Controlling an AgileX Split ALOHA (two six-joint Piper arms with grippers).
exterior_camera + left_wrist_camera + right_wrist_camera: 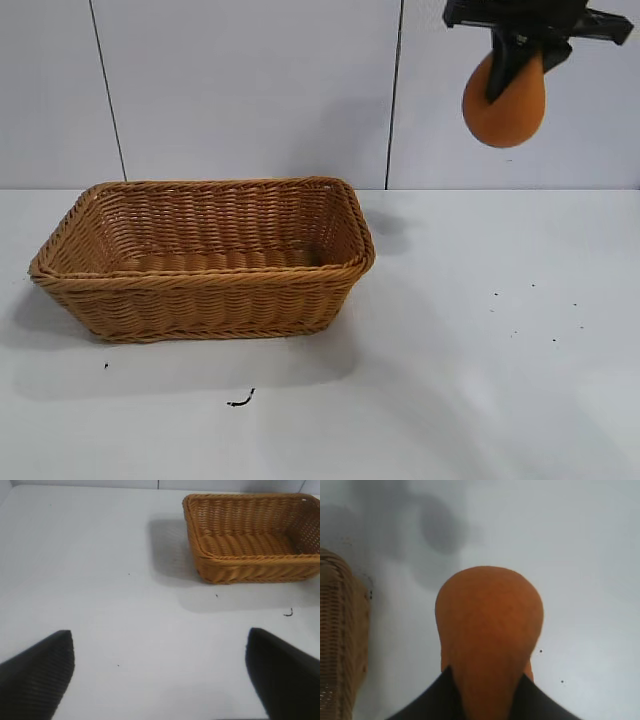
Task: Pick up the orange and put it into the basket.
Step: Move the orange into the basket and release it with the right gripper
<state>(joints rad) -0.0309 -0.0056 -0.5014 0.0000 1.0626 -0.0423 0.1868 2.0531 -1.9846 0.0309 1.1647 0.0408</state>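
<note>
The orange (508,110) is a dull-orange, pear-shaped fruit. It hangs high above the table at the upper right, held in my right gripper (515,75), which is shut on its narrow end. In the right wrist view the orange (489,630) fills the middle between the dark fingers (432,700). The basket (60,262) is a light brown woven wicker box at the left of the table, empty, well to the left of and below the orange. Its edge shows in the right wrist view (340,640). My left gripper (160,675) is open and empty over bare table, with the basket (240,570) farther off.
The white table (480,380) carries a few small dark specks at the right and a small dark scrap (240,401) in front of the basket. A white panelled wall stands behind.
</note>
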